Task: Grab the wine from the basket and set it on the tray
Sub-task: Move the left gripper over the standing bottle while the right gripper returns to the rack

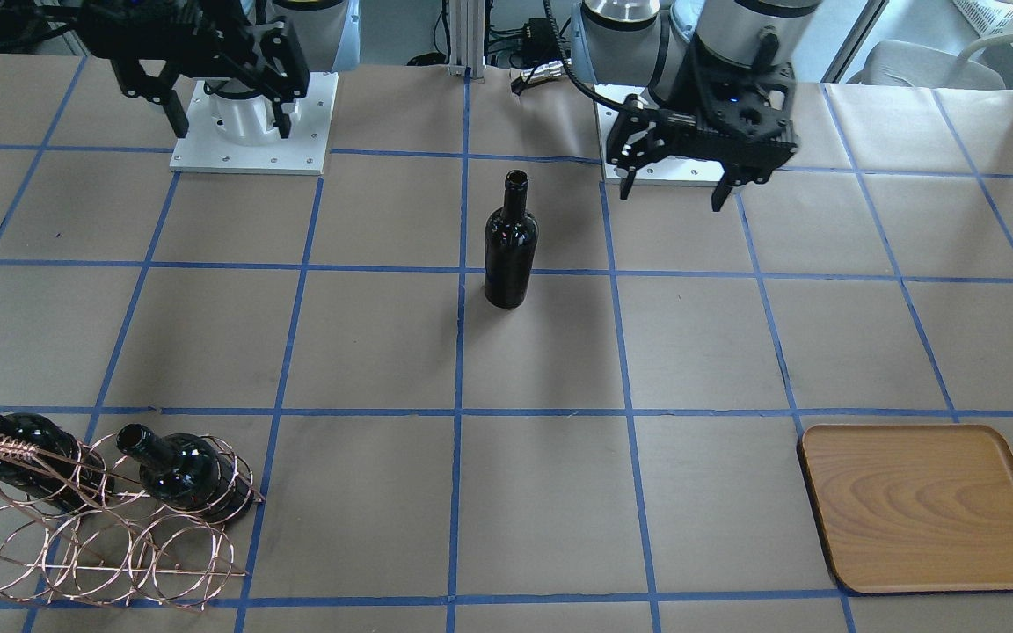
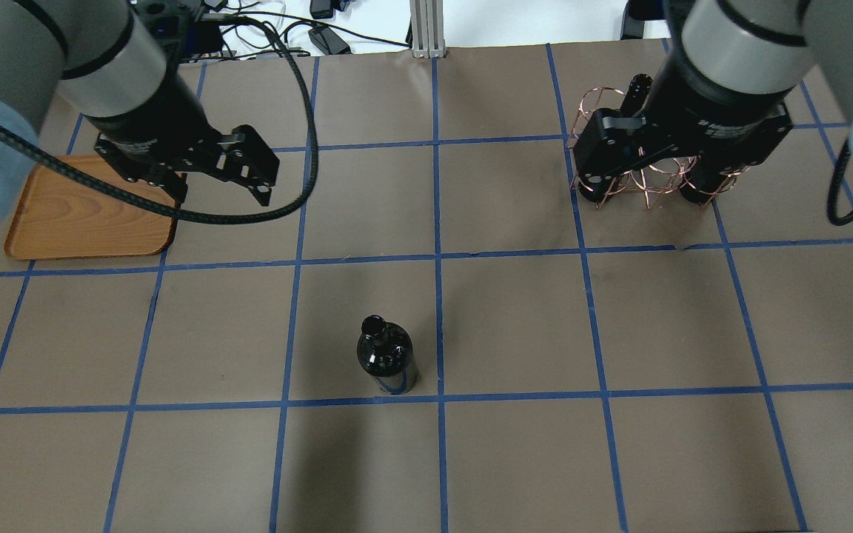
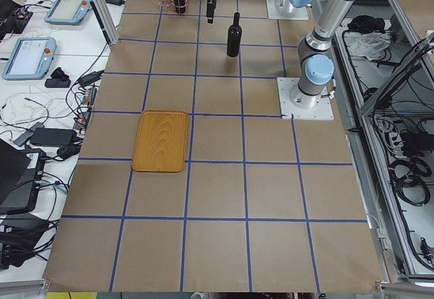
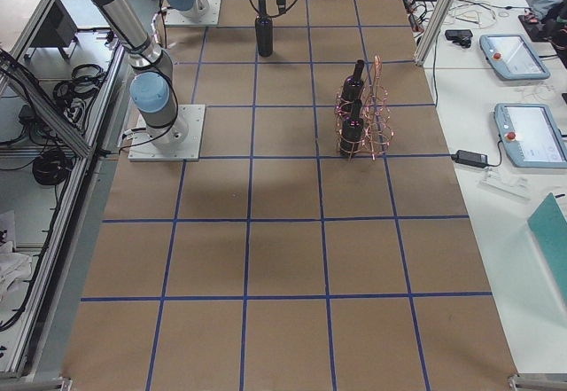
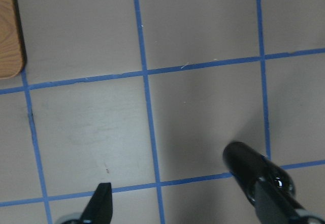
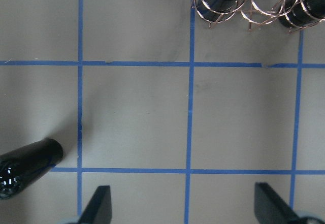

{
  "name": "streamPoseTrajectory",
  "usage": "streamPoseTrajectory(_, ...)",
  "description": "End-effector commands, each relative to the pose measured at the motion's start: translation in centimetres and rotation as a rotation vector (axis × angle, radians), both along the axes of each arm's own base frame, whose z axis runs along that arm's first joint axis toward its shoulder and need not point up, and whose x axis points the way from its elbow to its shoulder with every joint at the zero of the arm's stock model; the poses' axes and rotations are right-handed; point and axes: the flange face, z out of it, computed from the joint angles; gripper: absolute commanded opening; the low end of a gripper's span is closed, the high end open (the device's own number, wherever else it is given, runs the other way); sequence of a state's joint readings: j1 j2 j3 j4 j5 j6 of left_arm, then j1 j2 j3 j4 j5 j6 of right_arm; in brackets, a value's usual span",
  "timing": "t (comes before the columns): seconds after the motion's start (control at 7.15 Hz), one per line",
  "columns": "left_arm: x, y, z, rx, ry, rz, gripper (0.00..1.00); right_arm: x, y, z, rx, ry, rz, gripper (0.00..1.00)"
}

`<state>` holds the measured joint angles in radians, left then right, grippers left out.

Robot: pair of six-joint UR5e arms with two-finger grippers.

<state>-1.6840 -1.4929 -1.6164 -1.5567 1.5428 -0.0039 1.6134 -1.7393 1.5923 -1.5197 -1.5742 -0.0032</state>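
The wine (image 1: 509, 251) stands alone on the table (image 1: 700, 343), and both my jaws are spread wide and hold nothing.

It is upright near the middle, between my two arms and well apart from both. My left gripper (image 1: 674, 189) hangs in the air to one side of it and my right gripper (image 1: 231, 119) to the other, neither touching. It is not in the basket (image 1: 102, 545), where two other bottles (image 1: 181, 466) lean, and not on the tray (image 1: 929, 505), which lies at the far corner on my left side. From overhead, my right arm covers much of the basket and my left arm covers part of the tray. In my left wrist view the wine is partly hidden by one finger, and I see only a corner of the tray.
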Motion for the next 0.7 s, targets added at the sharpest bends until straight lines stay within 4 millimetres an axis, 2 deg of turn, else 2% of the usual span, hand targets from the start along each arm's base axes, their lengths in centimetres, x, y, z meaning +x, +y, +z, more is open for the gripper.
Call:
streamPoseTrajectory(0.0,-7.9,3.8,-1.3,0.024,0.001,-0.004,1.0,-3.2,-0.7,0.4,-0.013,0.01,0.023,1.0)
streamPoseTrajectory(0.14,-9.7,5.5,-2.1,0.034,-0.001,-0.048,1.0,-3.2,-0.8,0.2,-0.008,0.011,0.023,1.0)
streamPoseTrajectory(0.28,-10.9,6.4,-3.4,0.049,-0.004,-0.059,1.0,-3.3,-1.4,-0.5,0.007,0.012,0.02,1.0)
streamPoseTrajectory(0.42,-12.2,7.2,-5.5,0.071,-0.015,-0.055,1.0,-3.4,-2.5,-1.8,0.035,0.01,0.018,1.0)
streamPoseTrajectory(0.56,-12.5,7.7,-7.5,0.07,-0.014,-0.065,1.0,-3.3,-3.1,-2.6,0.053,0.006,0.015,1.0)
